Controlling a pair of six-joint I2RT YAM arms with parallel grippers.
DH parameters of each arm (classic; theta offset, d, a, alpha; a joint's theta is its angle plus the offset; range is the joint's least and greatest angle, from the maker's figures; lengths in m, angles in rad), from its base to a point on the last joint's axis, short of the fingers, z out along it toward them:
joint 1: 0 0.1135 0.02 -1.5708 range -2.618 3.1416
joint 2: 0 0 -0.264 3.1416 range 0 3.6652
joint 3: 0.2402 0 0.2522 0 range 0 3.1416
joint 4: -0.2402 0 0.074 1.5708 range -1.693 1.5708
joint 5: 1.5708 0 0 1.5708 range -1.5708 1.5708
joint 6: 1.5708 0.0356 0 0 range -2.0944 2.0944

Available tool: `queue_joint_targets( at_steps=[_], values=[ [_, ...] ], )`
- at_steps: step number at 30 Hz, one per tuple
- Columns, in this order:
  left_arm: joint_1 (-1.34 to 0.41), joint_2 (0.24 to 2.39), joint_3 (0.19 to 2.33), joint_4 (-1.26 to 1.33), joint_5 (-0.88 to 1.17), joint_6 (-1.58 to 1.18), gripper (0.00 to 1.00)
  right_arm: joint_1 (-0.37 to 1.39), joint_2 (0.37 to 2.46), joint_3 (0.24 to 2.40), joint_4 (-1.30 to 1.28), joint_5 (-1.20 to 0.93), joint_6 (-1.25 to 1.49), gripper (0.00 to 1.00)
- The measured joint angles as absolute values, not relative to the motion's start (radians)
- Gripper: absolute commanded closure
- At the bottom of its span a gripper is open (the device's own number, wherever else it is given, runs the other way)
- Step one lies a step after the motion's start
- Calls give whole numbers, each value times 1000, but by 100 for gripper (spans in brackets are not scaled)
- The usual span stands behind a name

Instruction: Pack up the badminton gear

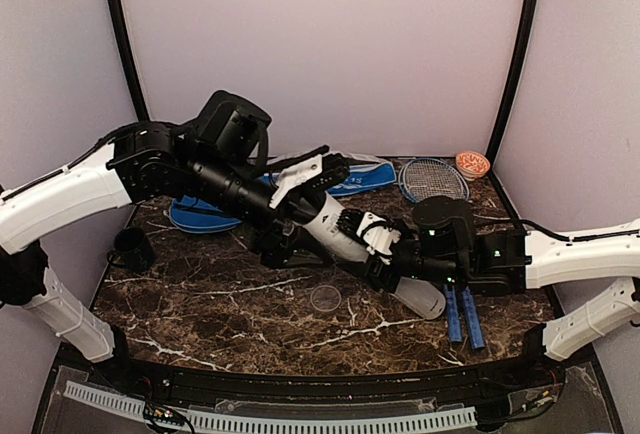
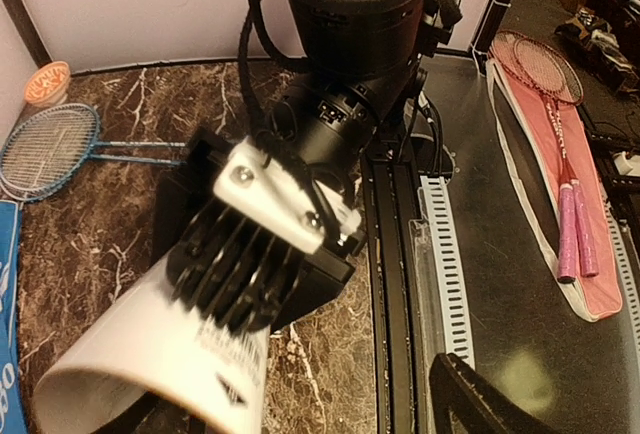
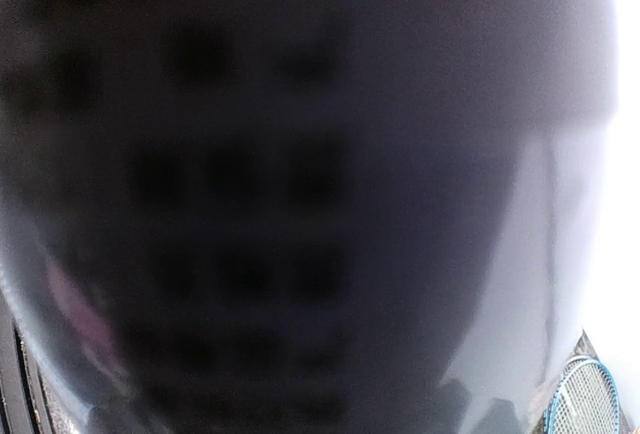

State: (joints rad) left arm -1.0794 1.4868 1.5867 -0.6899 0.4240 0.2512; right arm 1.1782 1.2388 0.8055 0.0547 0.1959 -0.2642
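Note:
The long white tube (image 1: 335, 229) is held slanting above the table's middle, its open end (image 1: 425, 299) toward the back left. My right gripper (image 1: 385, 246) is shut around its middle; in the left wrist view its black fingers (image 2: 250, 269) clamp the tube (image 2: 150, 354). My left gripper (image 1: 325, 164) hovers open just above the tube's far end, with one finger (image 2: 480, 399) showing. Two rackets (image 1: 435, 179) lie at the back right, their blue handles (image 1: 462, 314) toward the front. The blue cover (image 1: 205, 216) lies at the back, under the left arm. No shuttlecocks show. The right wrist view is blocked by a dark blur.
An orange-patterned bowl (image 1: 472, 163) sits in the back right corner. A small black cup (image 1: 133, 249) stands at the left edge. A clear round lid (image 1: 325, 299) lies on the marble near the front. Pink rackets (image 2: 565, 154) lie off the table.

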Motion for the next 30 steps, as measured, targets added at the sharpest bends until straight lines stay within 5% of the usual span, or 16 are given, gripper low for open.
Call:
queue_joint_targets(
  at_steps=[14,30],
  values=[
    [-843,1051,1301,-413,356,53,24,1178,1196,778,67,207,-244,45],
    [-754,1316,881,-274,245,-166,54,1178,1085,761,25,244,-204,45]
  ],
)
